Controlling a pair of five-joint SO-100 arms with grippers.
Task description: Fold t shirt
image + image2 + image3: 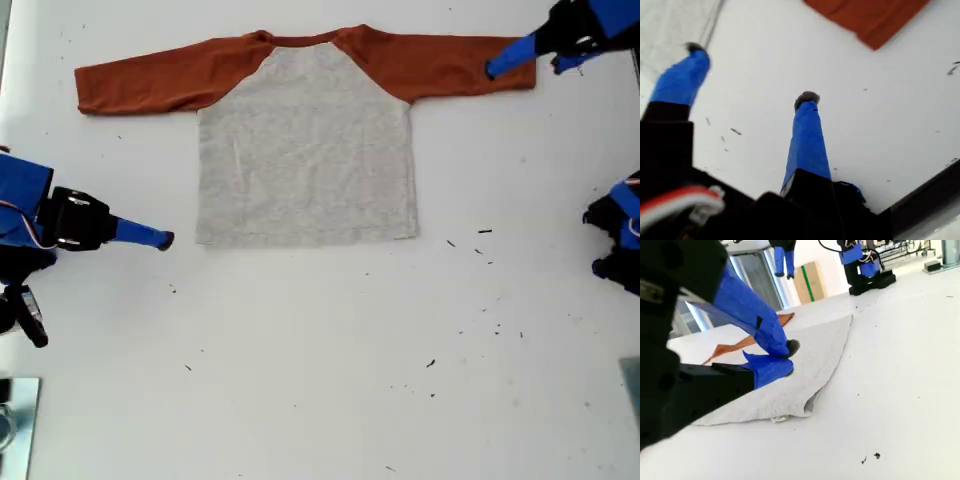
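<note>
The t shirt (305,150) lies flat and face down on the white table, its grey body in the middle and both rust-orange sleeves spread sideways. My first gripper (500,65) hangs open over the sleeve cuff at the exterior view's upper right. Its wrist view shows two spread blue fingers (807,130) above bare table, with the orange cuff (870,17) just beyond them. My second gripper (165,240) is low at the exterior view's left, just beside the shirt's lower hem corner (790,410). Its blue fingers (775,367) are pressed together with nothing between them.
The first arm's base (620,235) stands at the exterior view's right edge. Dark specks (485,235) dot the table below the shirt. A metal object (15,420) sits in the exterior view's lower left corner. A cardboard box (810,282) stands beyond the table.
</note>
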